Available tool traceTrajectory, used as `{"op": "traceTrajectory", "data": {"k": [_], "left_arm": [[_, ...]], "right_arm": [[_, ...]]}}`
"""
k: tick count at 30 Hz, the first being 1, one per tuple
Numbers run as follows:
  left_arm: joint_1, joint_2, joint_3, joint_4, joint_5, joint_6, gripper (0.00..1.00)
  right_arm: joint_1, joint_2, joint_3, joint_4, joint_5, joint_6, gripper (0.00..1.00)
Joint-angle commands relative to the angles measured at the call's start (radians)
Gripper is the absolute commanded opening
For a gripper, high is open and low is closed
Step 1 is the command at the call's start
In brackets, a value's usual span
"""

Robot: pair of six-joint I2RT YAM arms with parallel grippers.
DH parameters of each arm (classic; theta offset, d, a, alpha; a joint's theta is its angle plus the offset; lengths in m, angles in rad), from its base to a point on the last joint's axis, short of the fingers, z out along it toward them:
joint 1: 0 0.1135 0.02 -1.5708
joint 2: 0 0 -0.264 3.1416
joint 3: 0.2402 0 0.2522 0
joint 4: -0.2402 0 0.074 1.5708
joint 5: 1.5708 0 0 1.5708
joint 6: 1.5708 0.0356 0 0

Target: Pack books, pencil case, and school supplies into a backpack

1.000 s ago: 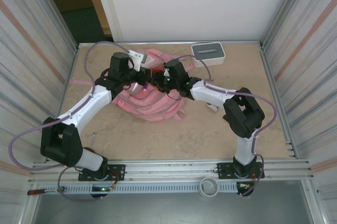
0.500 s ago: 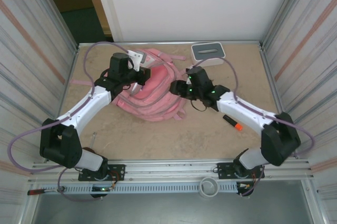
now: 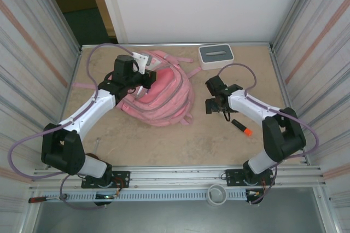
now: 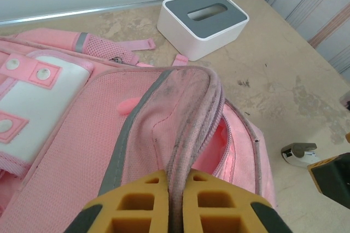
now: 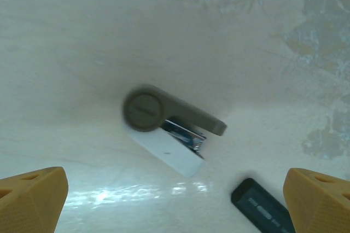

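Note:
The pink backpack [image 3: 164, 96] lies at the middle back of the table. My left gripper [image 3: 149, 80] is shut on the raised zip rim of its opening, seen close in the left wrist view [image 4: 176, 181] with pink lining [image 4: 216, 145] showing inside. My right gripper [image 3: 217, 107] hangs open just right of the backpack. Below its spread jaws [image 5: 175, 200] lies a small grey-and-white stapler-like piece [image 5: 169, 132], untouched. A dark marker [image 3: 241, 127] with an orange tip rests on the table beside it, its dark end [image 5: 262, 208] near the right finger. The books and pencil case are out of view.
A white box with a grey slotted top [image 3: 216, 55] stands at the back right, to the right of the backpack [image 4: 202, 22]. Striped walls close in the table on both sides. Bare tabletop [image 3: 164, 145] stretches in front of the backpack.
My right arm has pulled out from over the backpack, swung right and down to the table, and its jaws have opened wide. The left gripper has kept its hold.

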Motion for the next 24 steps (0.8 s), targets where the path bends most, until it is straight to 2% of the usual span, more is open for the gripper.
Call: {"op": "traceTrajectory", "data": {"k": [1,6,12,19,24], "left_arm": [[-0.005,-0.047,-0.003,0.095,0.017,-0.004,0.00],[-0.005,-0.047,-0.004,0.094,0.017,0.004,0.00],[-0.005,-0.054,-0.004,0.087,0.015,0.008,0.00],[-0.005,-0.064,-0.007,0.082,0.010,0.009,0.00],[-0.005,-0.057,-0.009,0.081,0.012,0.006,0.00]], "right_arm": [[-0.018,0.070,0.020,-0.051,0.039,-0.063,0.99],[-0.065,0.165,0.078,-0.031,0.020,-0.090,0.99],[-0.142,0.234,0.130,0.003,-0.086,-0.123,0.88],[-0.201,0.257,0.121,0.029,-0.200,-0.129,0.58],[-0.201,0.182,0.080,0.042,-0.242,-0.104,0.39]]}}
